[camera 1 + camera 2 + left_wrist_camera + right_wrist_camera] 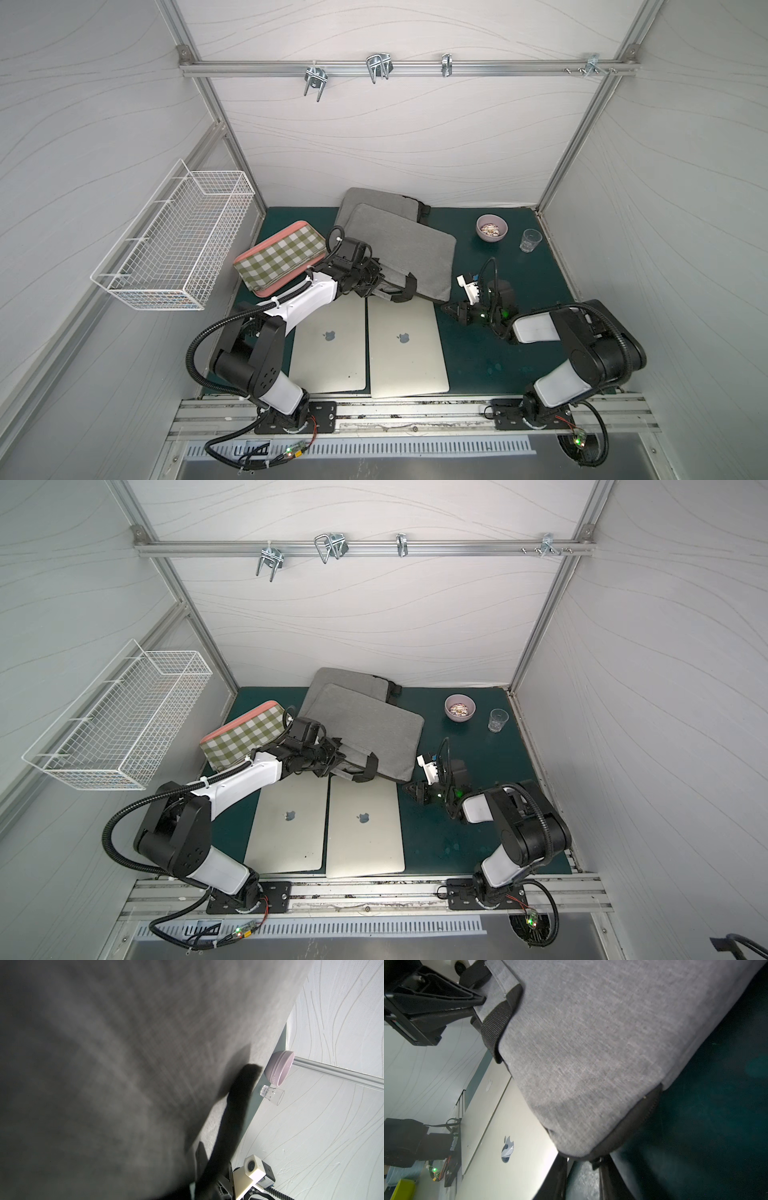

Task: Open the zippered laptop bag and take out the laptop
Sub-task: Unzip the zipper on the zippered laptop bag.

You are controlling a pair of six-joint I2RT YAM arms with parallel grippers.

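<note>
From my station I see the grey laptop bag [411, 253] lying aslant in the middle of the green table [498, 353]. It partly covers a second bag [374, 201] of the same grey behind it. Its near edge reaches over the far edges of two closed silver laptops, the left laptop [332, 349] and the right laptop [405, 349]. They lie flat, side by side and almost touching, at the front of the table. The left gripper [376, 282] is at that near edge, just beside the black strap [409, 286]. Its jaws are together, but I cannot tell whether they pinch any fabric, because grey cloth fills the left wrist view. The right gripper [451, 309] sits low by the bag's near right corner, just beside the right laptop. In the right wrist view its fingers [556, 1178] stand apart with bare table between them. The black zipper pull [596, 1162] at the bag's corner hangs right at their tips, and nothing is clamped. The checked tray [278, 257] lies left of the bags. The pink bowl [491, 227] and the glass [530, 240] stand at the far right. I cannot tell whether the laptop bag has anything inside it.
</note>
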